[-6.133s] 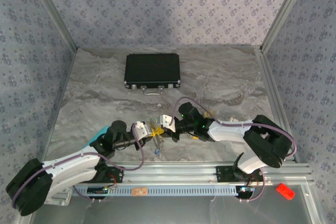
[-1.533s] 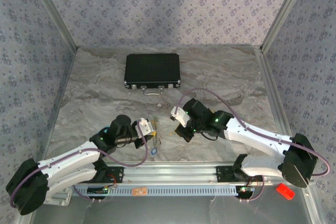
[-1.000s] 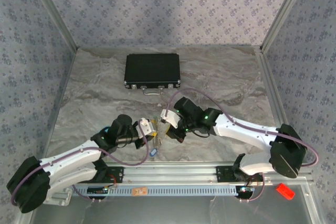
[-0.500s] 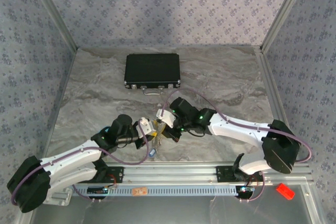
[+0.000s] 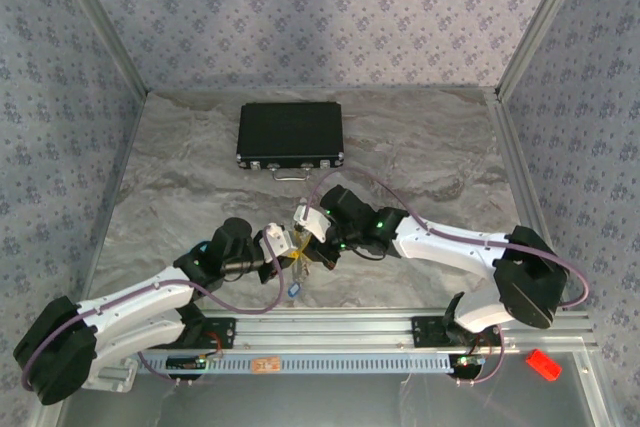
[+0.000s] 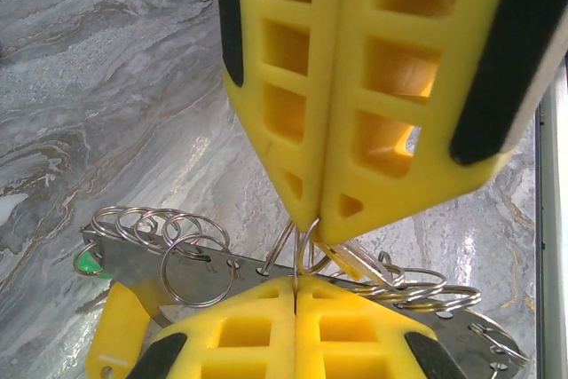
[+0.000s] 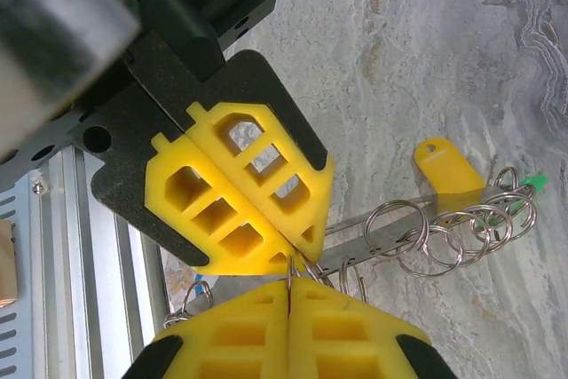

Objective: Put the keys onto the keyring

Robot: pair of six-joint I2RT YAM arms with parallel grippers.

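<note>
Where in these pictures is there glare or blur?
Left wrist view: white glare on the marble table, while the keyring is sharp. Right wrist view: the grey arm part at top left is out of focus. Top view: even light, no hard shadows.

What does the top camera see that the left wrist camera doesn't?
The top view adds the black case at the back and a red thing in the near right corner. The left wrist view adds close-up detail: the keyring loops, a green tag and a yellow tag. Both show the left gripper and right gripper tip to tip, each shut on the keyring.
</note>
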